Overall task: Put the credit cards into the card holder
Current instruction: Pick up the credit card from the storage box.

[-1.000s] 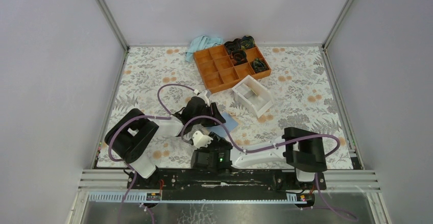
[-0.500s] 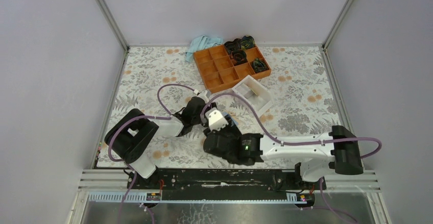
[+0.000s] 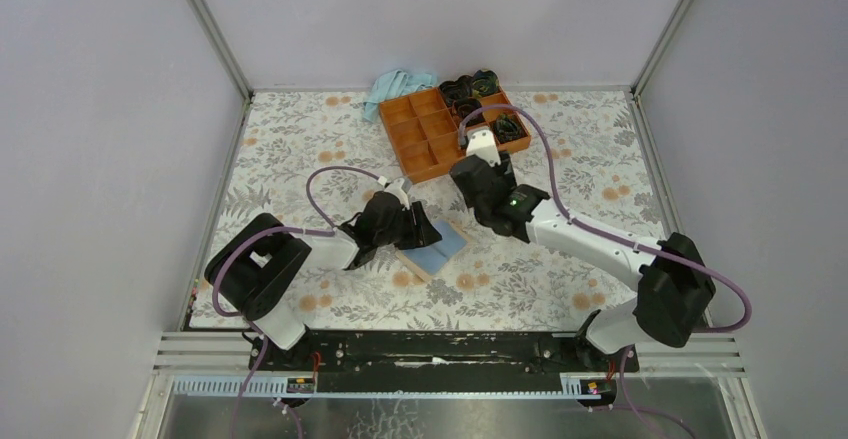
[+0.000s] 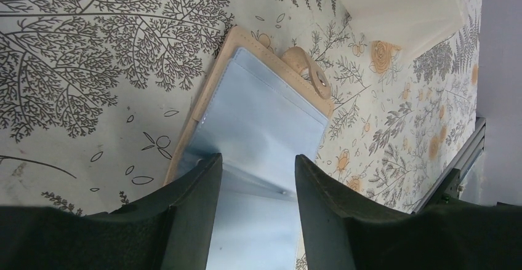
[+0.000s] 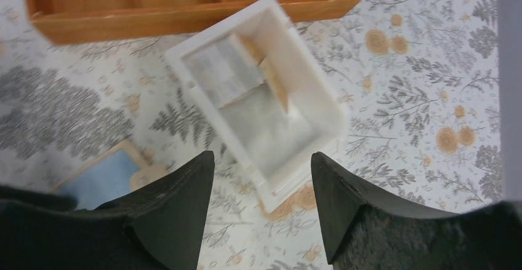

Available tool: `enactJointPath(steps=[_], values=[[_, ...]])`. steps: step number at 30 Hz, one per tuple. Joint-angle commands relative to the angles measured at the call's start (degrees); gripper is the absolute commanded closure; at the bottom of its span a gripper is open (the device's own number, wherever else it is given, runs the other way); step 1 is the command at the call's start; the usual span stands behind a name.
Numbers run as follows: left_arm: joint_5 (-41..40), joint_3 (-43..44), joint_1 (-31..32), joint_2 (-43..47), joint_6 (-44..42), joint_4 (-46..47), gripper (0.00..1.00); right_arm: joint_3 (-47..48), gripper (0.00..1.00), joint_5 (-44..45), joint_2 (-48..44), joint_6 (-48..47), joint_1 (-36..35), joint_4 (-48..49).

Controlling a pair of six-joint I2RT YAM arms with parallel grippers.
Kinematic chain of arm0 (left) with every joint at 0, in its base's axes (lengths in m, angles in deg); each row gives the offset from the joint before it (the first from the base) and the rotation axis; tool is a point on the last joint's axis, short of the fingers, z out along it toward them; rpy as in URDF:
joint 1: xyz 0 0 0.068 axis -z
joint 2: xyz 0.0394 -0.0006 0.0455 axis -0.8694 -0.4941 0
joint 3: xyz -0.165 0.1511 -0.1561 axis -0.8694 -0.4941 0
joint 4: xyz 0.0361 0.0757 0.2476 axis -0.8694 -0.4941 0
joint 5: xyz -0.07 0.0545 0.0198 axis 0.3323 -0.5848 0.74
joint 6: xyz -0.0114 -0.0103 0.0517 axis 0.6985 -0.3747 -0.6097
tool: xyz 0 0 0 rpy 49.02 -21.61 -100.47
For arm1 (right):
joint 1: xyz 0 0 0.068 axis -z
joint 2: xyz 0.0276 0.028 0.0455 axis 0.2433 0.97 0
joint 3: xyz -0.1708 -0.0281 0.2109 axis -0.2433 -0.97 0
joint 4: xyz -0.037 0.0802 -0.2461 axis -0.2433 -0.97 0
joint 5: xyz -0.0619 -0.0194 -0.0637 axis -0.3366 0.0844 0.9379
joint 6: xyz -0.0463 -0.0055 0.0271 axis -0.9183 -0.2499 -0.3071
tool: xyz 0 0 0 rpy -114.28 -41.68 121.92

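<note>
Right now the card holder (image 3: 431, 250) (image 5: 101, 174) lies opened flat on the flowered table (image 3: 300, 149), on the near side of the orange tray (image 3: 420, 134) and well apart from it. A light blue sheet (image 4: 265, 110) fills its tan rim; card or sleeve, I cannot tell. Its closure tab (image 4: 306, 73) sticks out from the edge turned toward the tray. The left gripper (image 3: 412, 227) (image 4: 257, 159) is down over the part of the holder nearer the tray, jaws about half apart. Both fingers (image 4: 197, 202) sit over the blue sheet and nothing is pinched in the gap. Whether the tips actually press on it is hard to call from the wrist view. Over to the right gripper (image 3: 478, 174) (image 5: 261, 165): it hangs with its jaws spread wide and carries nothing, directly above the white box (image 5: 311, 73) (image 4: 400, 5). That box stands just beside the tray's near wall. Inside it there is a tan divider and some pale flat pieces, too blurred to name. Dark tangled bits fill the tray's far right compartments, and a light blue cloth (image 3: 395, 84) lies bunched against its far left corner.
</note>
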Motion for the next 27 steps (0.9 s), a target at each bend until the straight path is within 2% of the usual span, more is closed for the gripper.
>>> enactJointPath(steps=[1,6,12,27], values=[[-2.64,-1.67,0.16,-0.84,0.26,0.85,0.45,2.3,0.34,-3.25,0.01,-5.87,4.94,6.64],[-3.02,-0.96,0.18,-0.93,0.08,-0.29,0.45,4.77,0.35,-6.54,2.58,-8.92,10.92,6.05],[-3.45,-1.25,0.17,0.47,-0.08,-1.36,0.45,4.3,0.37,-10.38,6.71,-10.78,14.95,7.05],[-3.03,-0.74,0.18,-0.27,0.85,-1.46,0.45,1.12,0.41,-18.3,10.26,-14.78,18.58,6.99]])
